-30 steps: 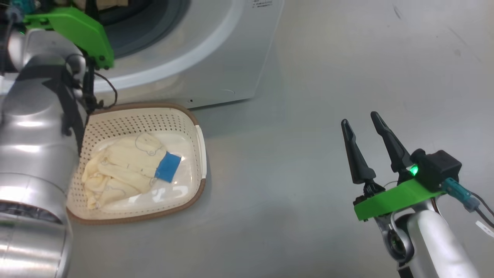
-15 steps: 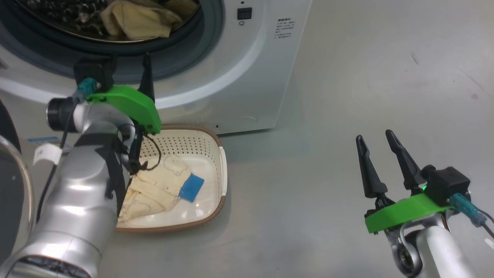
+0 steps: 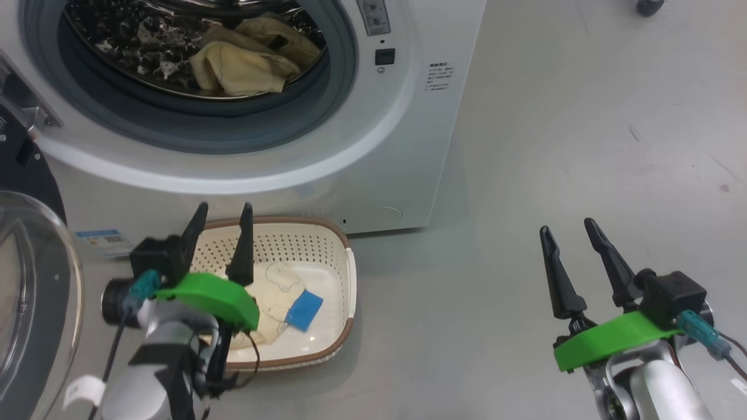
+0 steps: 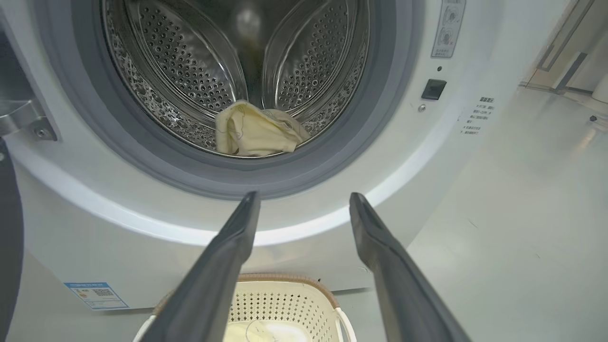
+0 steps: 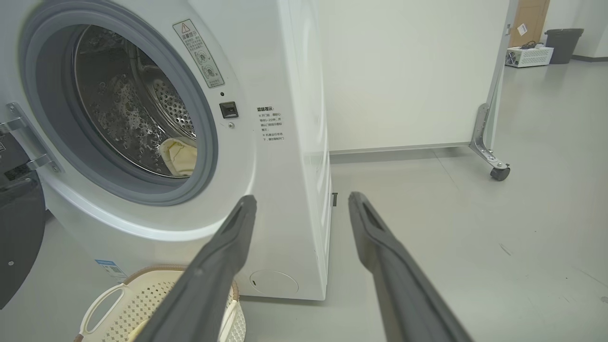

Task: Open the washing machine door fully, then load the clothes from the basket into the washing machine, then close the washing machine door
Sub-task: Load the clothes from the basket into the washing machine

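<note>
The washing machine stands with its door swung open at the left. Cream clothes lie in the steel drum, also visible in the left wrist view as clothes. The basket sits on the floor before the washer and holds a cream garment with a blue patch. My left gripper hangs open over the basket's near left side, fingers pointing at the washer front, nothing between them. My right gripper is open and empty over bare floor to the right.
A blue label marks the washer's lower left front. In the right wrist view a white panel on a caster stands behind the washer, with a dark bin far back. Grey floor spreads to the right.
The head camera has tilted up, showing more of the drum. My left arm has drawn back from the drum opening and is now over the basket, still open. The right arm stays put.
</note>
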Controlling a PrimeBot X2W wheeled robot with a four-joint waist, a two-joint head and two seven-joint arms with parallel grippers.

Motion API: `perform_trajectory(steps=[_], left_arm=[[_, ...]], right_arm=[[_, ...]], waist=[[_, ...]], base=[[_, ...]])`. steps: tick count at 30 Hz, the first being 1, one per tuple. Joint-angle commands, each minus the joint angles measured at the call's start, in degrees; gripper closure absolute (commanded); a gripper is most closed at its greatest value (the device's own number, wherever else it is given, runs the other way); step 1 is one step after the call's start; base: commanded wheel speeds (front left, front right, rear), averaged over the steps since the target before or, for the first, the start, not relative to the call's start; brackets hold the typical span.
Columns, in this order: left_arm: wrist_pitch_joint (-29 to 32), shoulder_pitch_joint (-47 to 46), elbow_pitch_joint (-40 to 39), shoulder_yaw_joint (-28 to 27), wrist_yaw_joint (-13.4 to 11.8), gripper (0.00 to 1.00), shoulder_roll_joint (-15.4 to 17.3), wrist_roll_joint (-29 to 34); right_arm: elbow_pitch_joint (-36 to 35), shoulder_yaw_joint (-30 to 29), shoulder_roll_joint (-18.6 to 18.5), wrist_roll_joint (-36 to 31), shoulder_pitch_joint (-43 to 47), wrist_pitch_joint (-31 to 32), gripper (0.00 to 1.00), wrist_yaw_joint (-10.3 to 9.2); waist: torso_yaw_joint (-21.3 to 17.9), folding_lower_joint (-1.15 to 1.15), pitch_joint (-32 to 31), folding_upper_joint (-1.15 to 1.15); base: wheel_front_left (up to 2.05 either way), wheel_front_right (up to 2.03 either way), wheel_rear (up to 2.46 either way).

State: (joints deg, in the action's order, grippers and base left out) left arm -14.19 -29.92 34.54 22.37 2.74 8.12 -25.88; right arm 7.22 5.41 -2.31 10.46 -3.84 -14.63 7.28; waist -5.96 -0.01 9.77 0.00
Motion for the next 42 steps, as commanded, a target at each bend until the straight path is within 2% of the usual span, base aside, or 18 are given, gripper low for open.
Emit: perform_trajectory(steps=[1, 9, 15, 26, 33, 42], left_arm=[[-0.80, 1.66, -3.73, -2.09, 0.03, 0.00, 2.18, 0.97], [-0.80, 14.22, -15.33, -8.15, -1.15, 0.00, 1.64, 3.89], [-0.81, 20.86, -20.59, -13.35, -0.54, 0.00, -0.06, 7.65], [-0.81, 27.48, -25.83, -21.99, 1.71, 0.00, -4.13, 11.54], [-0.81, 29.33, -27.54, -25.17, 2.49, 0.00, -4.95, 13.07], [-0.81, 30.98, -27.95, -27.87, 2.65, 0.00, -5.22, 11.42]], right_arm=[[-1.74, 0.93, -0.56, -0.37, -0.65, -0.37, 0.00, 0.21], [-1.76, 0.62, -0.56, -0.50, 0.23, -0.37, 0.00, 0.21], [-1.88, 0.65, -0.56, -0.60, 0.35, -0.37, 0.00, 0.21], [-1.89, 0.84, -0.56, -0.75, 0.80, -0.37, 0.00, 0.21], [-2.01, 0.93, -0.56, -0.94, 0.96, -0.37, 0.00, 0.21], [-2.04, 0.75, -0.56, -1.13, 1.68, -0.37, 0.00, 0.21]], waist=[[0.09, 0.01, -0.31, 0.00], [0.42, 0.01, -1.25, 0.00], [0.35, 0.01, -1.53, 0.00], [0.17, 0.01, -2.11, 0.00], [-0.44, 0.01, -2.42, 0.00], [-0.99, 0.01, -3.05, 0.00]], base=[[0.00, 0.00, 0.00], [0.00, 0.00, 0.00], [0.00, 0.00, 0.00], [0.00, 0.00, 0.00], [0.00, 0.00, 0.00], [0.00, 0.00, 0.00]])
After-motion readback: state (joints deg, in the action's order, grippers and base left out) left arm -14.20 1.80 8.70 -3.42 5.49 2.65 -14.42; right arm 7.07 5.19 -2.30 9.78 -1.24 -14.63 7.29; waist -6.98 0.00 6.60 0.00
